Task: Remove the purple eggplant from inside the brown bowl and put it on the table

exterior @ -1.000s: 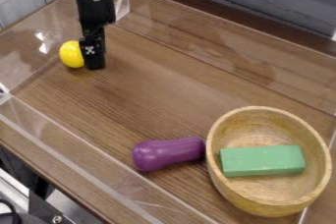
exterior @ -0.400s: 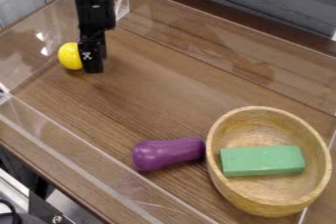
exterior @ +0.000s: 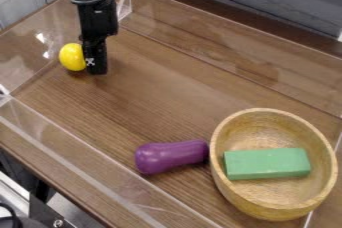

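Observation:
The purple eggplant point(exterior: 171, 156) lies on its side on the table point(exterior: 187, 87), just left of the brown bowl point(exterior: 274, 114) and outside it. Only a green rectangular block point(exterior: 267, 163) rests inside the bowl. My gripper point(exterior: 94, 67) stands far off at the back left, pointing down with its tips at the tabletop. Its fingers are shut and narrow, with nothing seen between them. A yellow ball point(exterior: 70, 56) sits right beside the gripper on its left; whether they touch I cannot tell.
Low clear acrylic walls point(exterior: 201, 17) ring the tabletop on all sides. The bowl sits at the front right corner, close to the wall. Bare wood lies between the gripper and the eggplant.
The gripper's fingers have stayed shut. The arm has stayed in place beside the yellow ball. The eggplant, bowl and block have not moved.

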